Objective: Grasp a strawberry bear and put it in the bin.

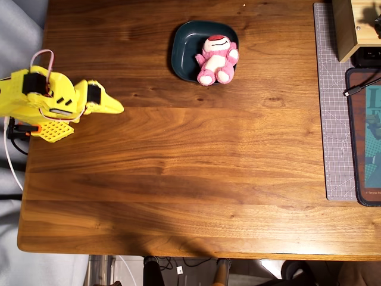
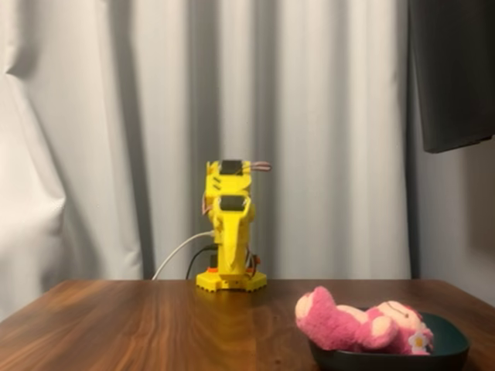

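Resting folded at the table's 9 o'clock edge in the overhead view, the yellow arm [image 1: 44, 98] carries its gripper [image 1: 113, 107] pointed toward 3 o'clock, tip over bare wood. Jaws: drawn together to a single narrow point, nothing between them. In the fixed view the arm [image 2: 230, 224] is seen head-on, stacked upright on its base, and the jaw state cannot be read from that angle.

Item: white cable [image 1: 12, 161], running off the arm's base toward 6 o'clock along the table edge; also visible in the fixed view [image 2: 179, 253], curving down at the base's 9 o'clock side.

Item: wooden table [image 1: 178, 179], dark brown, planked grain, bare across the middle.

Item: strawberry bear [image 1: 216, 59], pink plush, white muzzle, lying on its back, well apart from the gripper toward 2 o'clock. It sits in the bin [image 1: 187, 50], head inside toward the 2 o'clock side and feet overhanging the 5 o'clock rim. In the fixed view the bear [image 2: 360, 325] lies sideways, one foot projecting past the bin's [image 2: 448, 352] 9 o'clock lip.

Item: grey cutting mat [image 1: 333, 107], at the table's 3 o'clock edge.

Item: wooden box [image 1: 351, 27], at the 1 o'clock corner, touching the mat.

Item: dark-bordered pad [image 1: 363, 137], overlapping the mat's 3 o'clock side.

Item: pale curtain [image 2: 116, 116], backdrop in the fixed view.
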Robot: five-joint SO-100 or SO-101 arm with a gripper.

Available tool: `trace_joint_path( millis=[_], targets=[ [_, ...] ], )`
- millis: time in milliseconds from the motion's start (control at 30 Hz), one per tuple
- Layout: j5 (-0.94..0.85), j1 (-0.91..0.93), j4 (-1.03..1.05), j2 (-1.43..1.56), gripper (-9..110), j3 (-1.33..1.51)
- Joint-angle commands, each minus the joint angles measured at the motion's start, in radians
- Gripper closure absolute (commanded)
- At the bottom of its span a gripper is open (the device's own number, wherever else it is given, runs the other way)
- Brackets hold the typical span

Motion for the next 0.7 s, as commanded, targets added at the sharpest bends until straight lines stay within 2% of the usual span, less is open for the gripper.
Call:
trace_joint_path(
  millis=[0, 667],
  targets=[
    [0.008, -0.015, 0.061, 0.031, 102, -0.017],
    [0.008, -0.006, 0.1, 0.029, 102, -0.025]
  ],
)
